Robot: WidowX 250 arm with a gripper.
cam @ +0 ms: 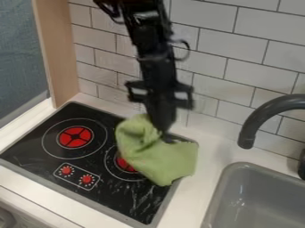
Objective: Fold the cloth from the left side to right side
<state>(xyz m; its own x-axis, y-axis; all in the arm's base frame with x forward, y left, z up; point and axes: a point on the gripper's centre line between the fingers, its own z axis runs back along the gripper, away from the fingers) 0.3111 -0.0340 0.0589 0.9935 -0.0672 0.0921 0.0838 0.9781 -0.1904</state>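
Claw [166,133], black, pointed down against the upper part of the green cloth [173,158]; whether it was released or clenched on the fabric could not be told. The cloth, a plain light yellow-green, lay on the right part of the black stovetop [132,196], partly covering the red-centred right burner [125,164] and reaching the stovetop's right rim. Its upper left portion was bunched into a raised, rounded mound, with creases and shaded hollows beside the claw. Its lower right portion spread flatter and smoother, tapering to a blunt corner at the bottom.
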